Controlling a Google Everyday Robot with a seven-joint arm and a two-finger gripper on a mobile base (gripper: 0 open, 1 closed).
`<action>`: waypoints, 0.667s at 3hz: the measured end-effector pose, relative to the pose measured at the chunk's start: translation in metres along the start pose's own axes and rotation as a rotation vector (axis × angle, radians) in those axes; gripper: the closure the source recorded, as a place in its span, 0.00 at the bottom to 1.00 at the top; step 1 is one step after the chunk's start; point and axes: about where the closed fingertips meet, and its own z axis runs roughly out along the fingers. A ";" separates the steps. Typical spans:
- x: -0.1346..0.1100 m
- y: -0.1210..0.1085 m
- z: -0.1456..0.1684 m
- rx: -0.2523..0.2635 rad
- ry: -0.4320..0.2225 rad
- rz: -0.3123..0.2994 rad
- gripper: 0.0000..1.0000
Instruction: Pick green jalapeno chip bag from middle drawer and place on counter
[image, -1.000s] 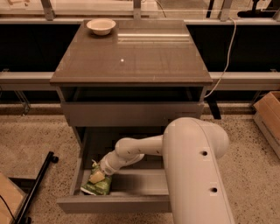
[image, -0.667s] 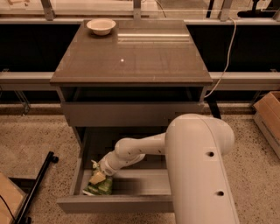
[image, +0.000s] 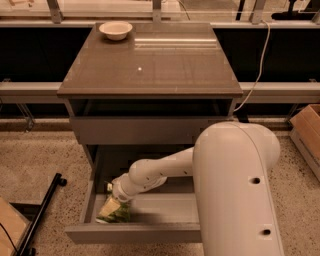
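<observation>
The green jalapeno chip bag (image: 112, 210) lies on the floor of the open middle drawer (image: 135, 233), in its front left corner. My gripper (image: 114, 198) reaches down into the drawer from the right and sits right on top of the bag, hiding its upper end. My large white arm link (image: 235, 190) covers the right half of the drawer. The counter (image: 150, 60) is the glossy grey-brown cabinet top above.
A small white bowl (image: 115, 29) stands at the counter's back left corner. A shut grey drawer front (image: 150, 130) sits just above the open drawer. A black pole (image: 42, 210) lies on the floor to the left, and a cardboard box (image: 307, 130) stands to the right.
My big arm link has shifted slightly up and to the right. The gripper stays on the bag, and the bag has shifted slightly to the right.
</observation>
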 end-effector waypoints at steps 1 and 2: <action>0.010 -0.009 -0.001 0.009 -0.008 0.019 0.49; 0.017 -0.016 0.001 0.014 -0.007 0.032 0.72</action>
